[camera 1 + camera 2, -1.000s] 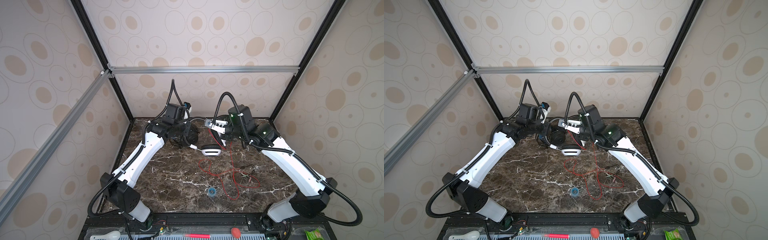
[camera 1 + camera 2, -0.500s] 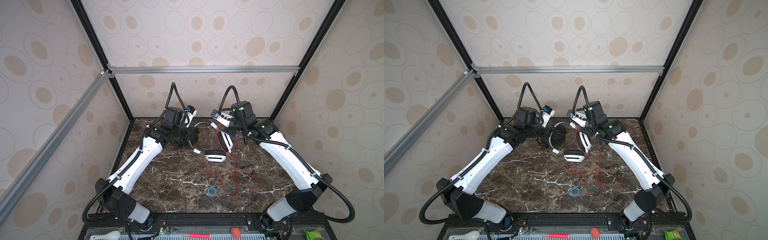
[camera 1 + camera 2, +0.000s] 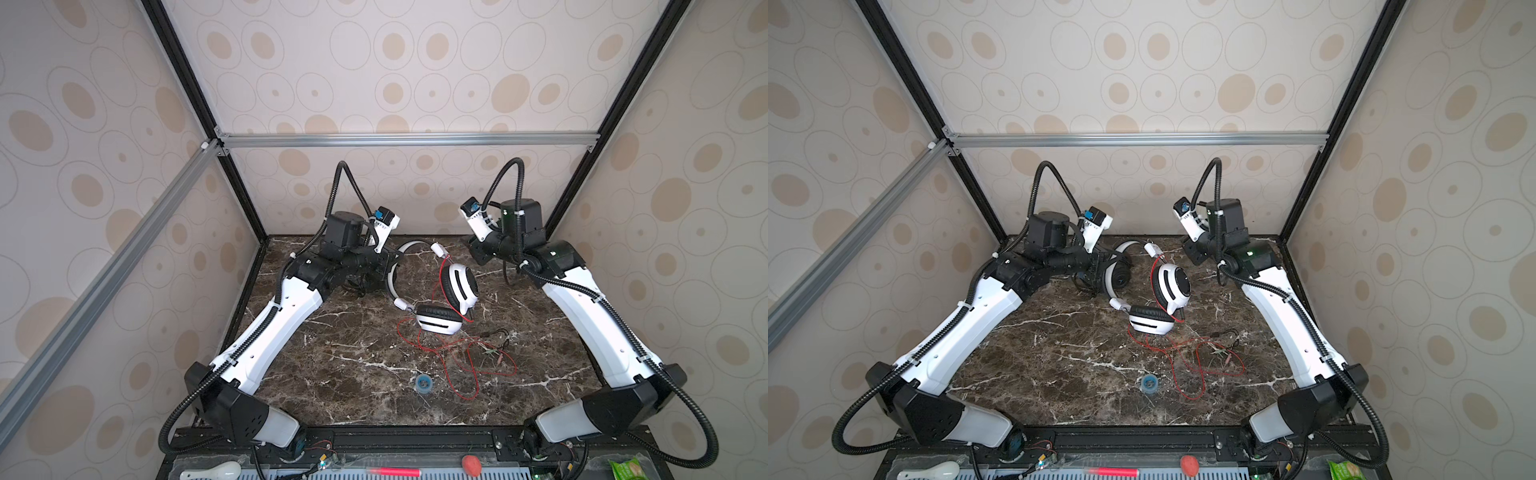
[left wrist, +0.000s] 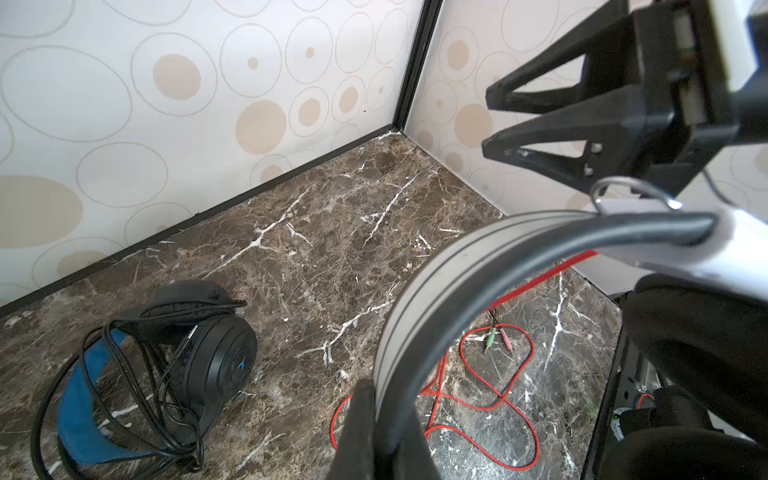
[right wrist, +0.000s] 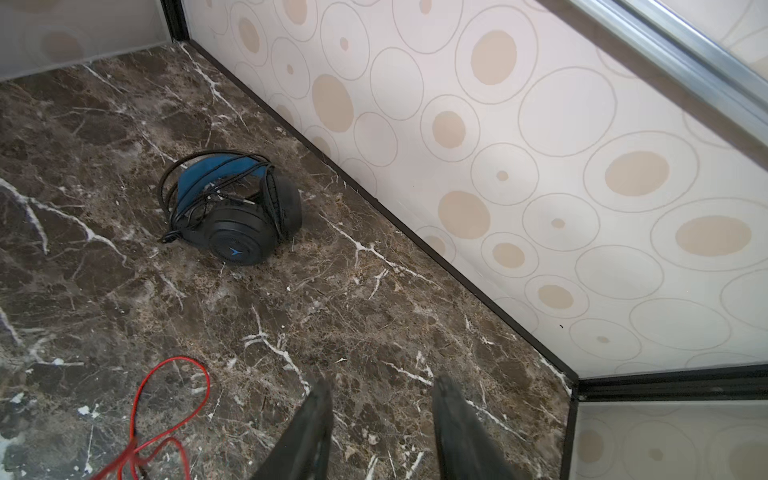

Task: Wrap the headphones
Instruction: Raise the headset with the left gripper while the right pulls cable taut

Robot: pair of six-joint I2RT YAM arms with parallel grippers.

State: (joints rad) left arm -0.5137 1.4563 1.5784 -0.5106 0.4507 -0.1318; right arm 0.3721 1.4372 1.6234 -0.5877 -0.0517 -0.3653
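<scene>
A: Entry, left gripper (image 3: 387,266): state?
B: Pinched together on the headband of the white headphones (image 3: 458,286), at the back of the marble tabletop (image 3: 353,374), left of centre; the left wrist view shows the band arching away from the grip

A: The cups?
B: Both hang in the air, over the middle of the tabletop. One hangs flat, black pad up; the other hangs tilted just behind it

A: Red cord (image 3: 457,365)?
B: Loose. It leaves the cups and sprawls in open loops on the marble in front of them, toward the right. Its plugs (image 4: 496,338), one green, one pink, lie among the loops

A: Right gripper (image 5: 382,399)?
B: Fingers apart, nothing between them. It hangs over the back right of the tabletop, beside the white pair, not touching it

A: Black headphones (image 5: 241,232)?
B: Lying on the marble near the back wall (image 5: 457,166), by the left arm. Thin black cord looped loosely over the blue-lined band and the cups. Largely hidden under the left arm in both top views

A: Other items?
B: A small blue ring (image 3: 424,382) on the marble toward the front, near the front-most red loop
</scene>
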